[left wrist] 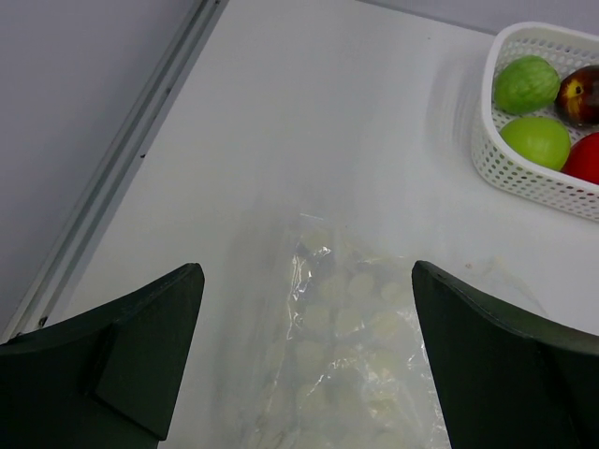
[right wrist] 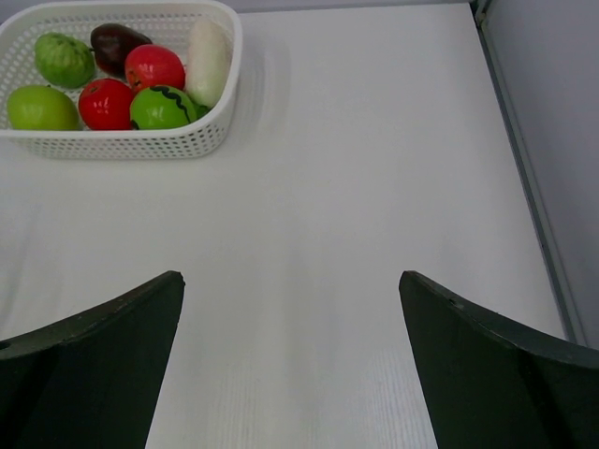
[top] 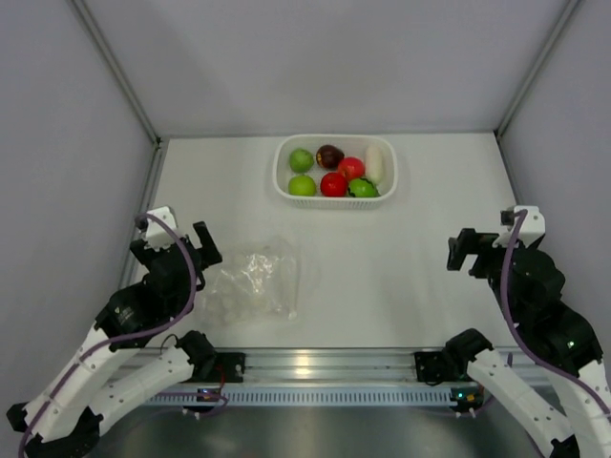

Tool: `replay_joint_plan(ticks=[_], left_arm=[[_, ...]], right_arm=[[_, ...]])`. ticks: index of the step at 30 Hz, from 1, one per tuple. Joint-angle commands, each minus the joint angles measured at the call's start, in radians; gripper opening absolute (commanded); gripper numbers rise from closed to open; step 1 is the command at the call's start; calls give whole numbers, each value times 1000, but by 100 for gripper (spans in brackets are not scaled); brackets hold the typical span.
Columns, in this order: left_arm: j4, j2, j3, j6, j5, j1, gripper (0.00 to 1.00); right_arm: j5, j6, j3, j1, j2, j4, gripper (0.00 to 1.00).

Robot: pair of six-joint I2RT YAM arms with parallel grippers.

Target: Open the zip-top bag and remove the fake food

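Note:
The clear, crinkly zip-top bag [top: 253, 281] lies flat on the white table, just right of my left gripper [top: 191, 246]. In the left wrist view the bag [left wrist: 360, 360] sits below and between the open fingers of that gripper [left wrist: 307, 273], untouched; no coloured pieces show inside it. The fake food [top: 334, 172] sits in the white basket [top: 334, 140] at the back: green, red and maroon balls and one white elongated piece [right wrist: 206, 61]. My right gripper [top: 468, 250] hovers open at the right over bare table [right wrist: 290, 276], holding nothing.
The basket's perforated wall [right wrist: 122, 145] is at the top left of the right wrist view and its corner [left wrist: 524, 173] at the top right of the left wrist view. Grey walls enclose the table on three sides; a metal rail [top: 315, 364] runs along the near edge.

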Motion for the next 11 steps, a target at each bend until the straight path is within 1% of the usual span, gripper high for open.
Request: replay_joint_plan(ticks=[1,11], left_arm=[[69,-15,-11,28,7,16,99],[92,-17,-20,50,32,44,99]], right_arm=[[13,1,-12,-3,26,18,99],[-1,6,-17,-3,38,32,99]])
